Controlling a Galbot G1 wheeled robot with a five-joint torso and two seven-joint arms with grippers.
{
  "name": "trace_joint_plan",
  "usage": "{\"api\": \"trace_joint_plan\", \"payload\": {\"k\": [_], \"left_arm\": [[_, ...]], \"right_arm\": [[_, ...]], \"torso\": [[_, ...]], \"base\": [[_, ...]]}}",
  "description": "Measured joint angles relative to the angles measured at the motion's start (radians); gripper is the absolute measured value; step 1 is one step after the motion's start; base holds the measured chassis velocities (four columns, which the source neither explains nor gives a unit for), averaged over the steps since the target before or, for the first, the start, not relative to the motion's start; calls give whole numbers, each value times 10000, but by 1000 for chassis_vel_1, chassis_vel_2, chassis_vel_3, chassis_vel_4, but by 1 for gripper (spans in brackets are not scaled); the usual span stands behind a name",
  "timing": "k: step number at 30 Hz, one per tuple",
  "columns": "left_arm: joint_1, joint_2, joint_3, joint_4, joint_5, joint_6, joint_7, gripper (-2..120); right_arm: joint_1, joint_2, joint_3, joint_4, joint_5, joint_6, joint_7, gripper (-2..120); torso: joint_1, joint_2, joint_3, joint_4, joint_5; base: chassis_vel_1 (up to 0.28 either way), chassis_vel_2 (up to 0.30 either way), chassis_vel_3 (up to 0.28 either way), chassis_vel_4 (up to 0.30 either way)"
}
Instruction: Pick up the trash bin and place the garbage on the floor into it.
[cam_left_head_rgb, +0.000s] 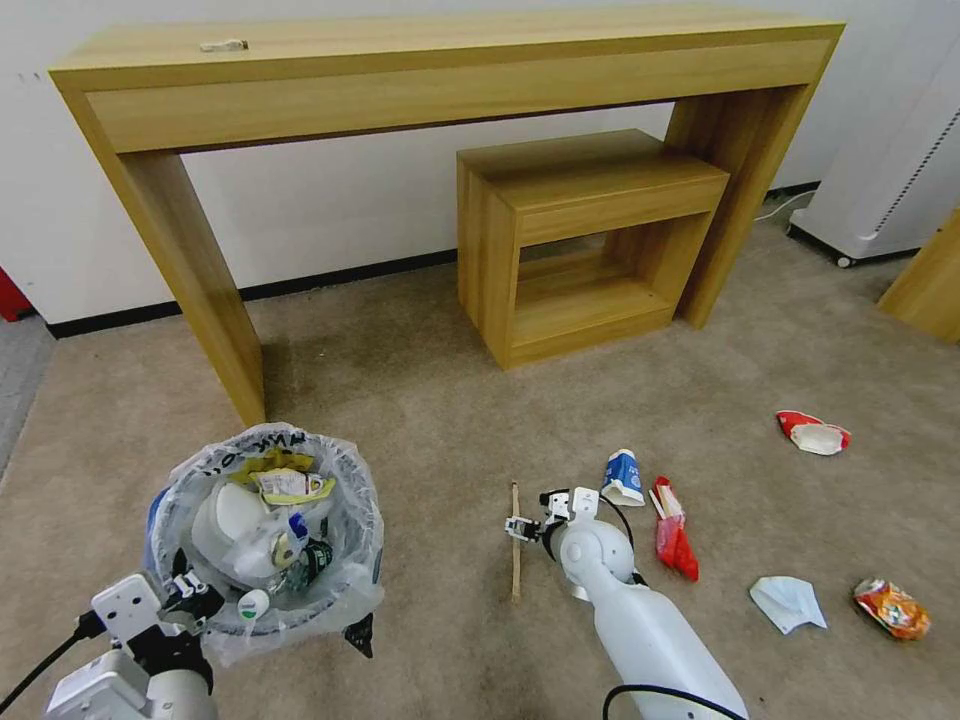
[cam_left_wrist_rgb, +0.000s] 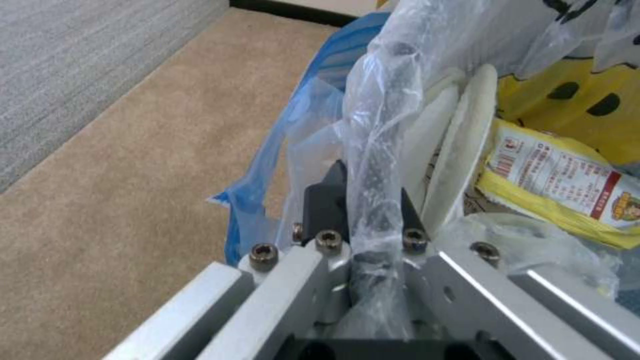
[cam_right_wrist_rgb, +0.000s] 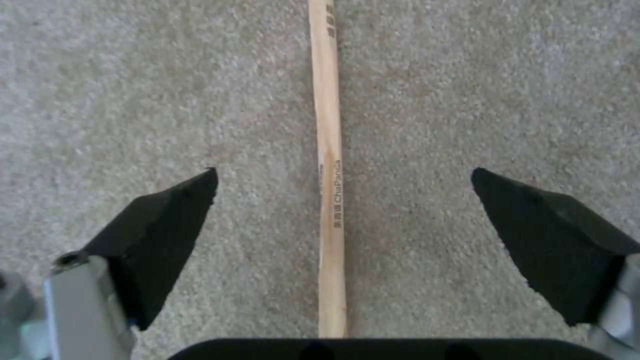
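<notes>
The blue trash bin with its crinkly bag hangs at lower left, with white slippers and a yellow wrapper inside. My left gripper is shut on the bin's bagged rim. My right gripper is open low over the beige carpet, one finger on each side of the wooden stick. On the floor to the right lie a blue-white cup, a red wrapper, a red-white cup, a blue mask and an orange snack bag.
A long wooden desk stands against the wall, with a low wooden stool under its right end. A white unit is at the far right. Grey striped carpet borders the left side.
</notes>
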Motion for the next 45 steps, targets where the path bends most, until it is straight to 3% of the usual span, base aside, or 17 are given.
{"api": "trace_joint_plan", "payload": {"k": [10,23,33,42,45], "left_arm": [[16,0,-11,3,-9,-49,-16,0],[-33,12,-24,4,-43,-49,-24,0],[-98,27,-58,4,-81,-49,-29,0],[-123,24,-44,4,-84,-49,-30,0],[-120,21,-39,5,-82,-48,-29,0]], "right_arm": [[216,247,-33,-647,-446,65,-35,67],[365,532,-75,-1224,-870,168,-228,63],[464,635,-98,-1580,-1180,217,-363,25],[451,568,-51,-1694,-1367,279,-485,19],[396,494,-37,-1681,-1456,339,-552,8]], "torso": [[0,0,0,0,0],[0,0,0,0,0],[1,0,0,0,1],[1,0,0,0,0],[0,0,0,0,1]], "base": [[0,0,0,0],[0,0,0,0],[0,0,0,0],[0,0,0,0],[0,0,0,0]]}}
